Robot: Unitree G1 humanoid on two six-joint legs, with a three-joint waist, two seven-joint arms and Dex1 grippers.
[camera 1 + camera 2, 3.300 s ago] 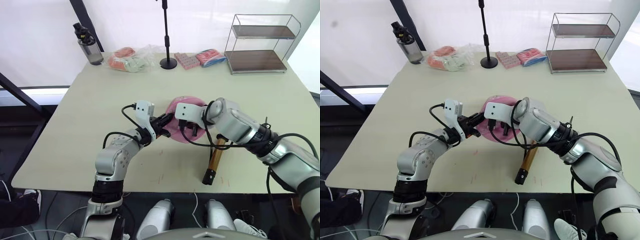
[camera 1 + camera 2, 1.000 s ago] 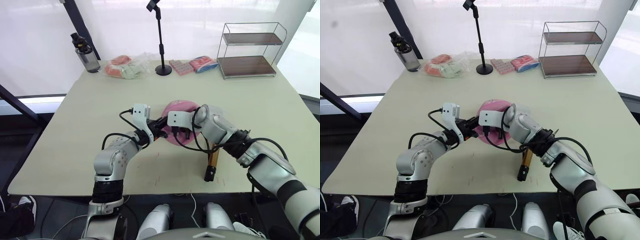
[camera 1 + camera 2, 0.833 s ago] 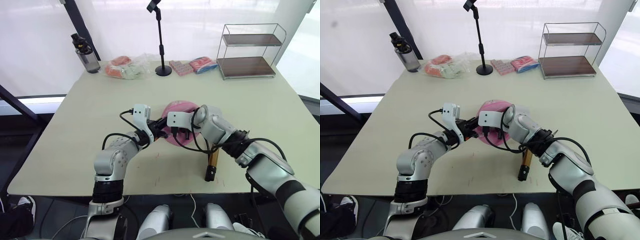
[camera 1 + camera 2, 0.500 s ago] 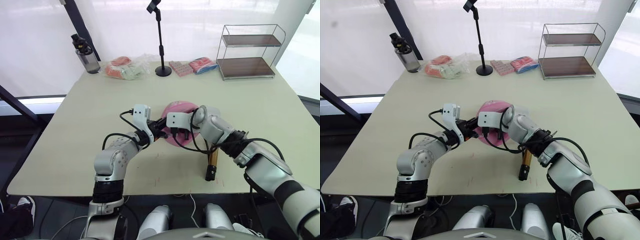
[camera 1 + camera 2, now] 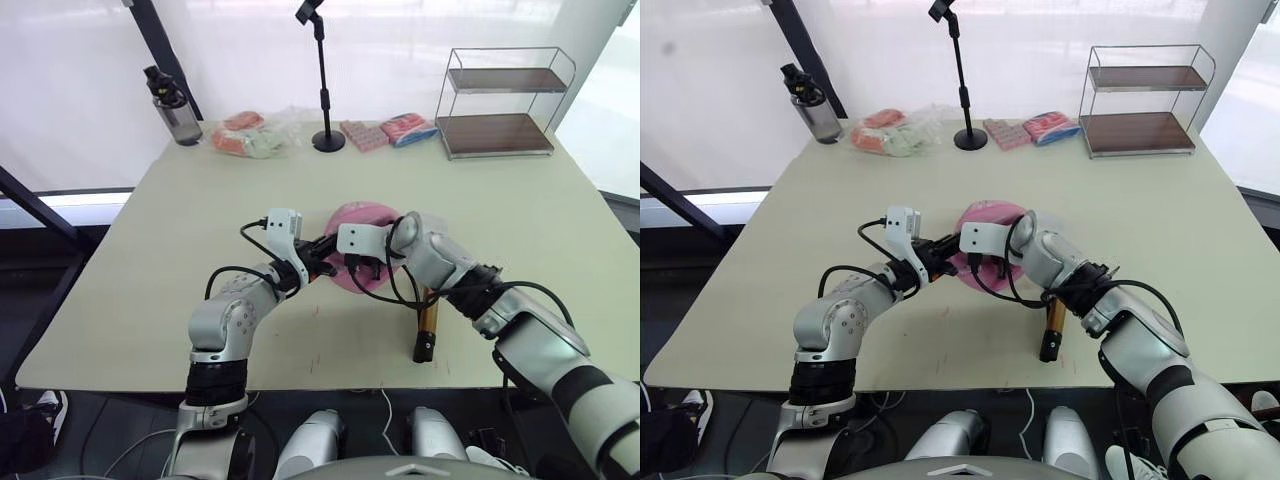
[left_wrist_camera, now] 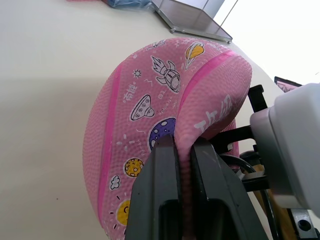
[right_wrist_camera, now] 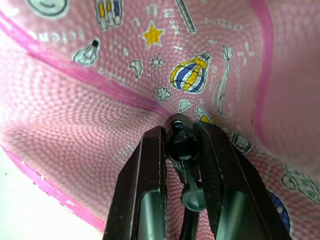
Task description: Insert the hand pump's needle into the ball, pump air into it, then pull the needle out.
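Barely shifted since 3.3 s ago: both arms locked on the ball, framing alone changed.

Needle-insertion step: left end effector (image 6: pixel 182 200) pinching a fold of the limp, pebbled pink ball (image 5: pixel 360 222) at desk (image 5: pixel 150 270) centre; right end effector (image 7: pixel 182 165) clamped on the black hose tip, pressed to the rubber. Bronze hand pump (image 5: pixel 428 320) lying at 4 o'clock. Next, probably: seat the needle, then pump.

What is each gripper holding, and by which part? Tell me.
Left gripper: pinches the ball by a folded edge. Right gripper: holds the hose at its tip.
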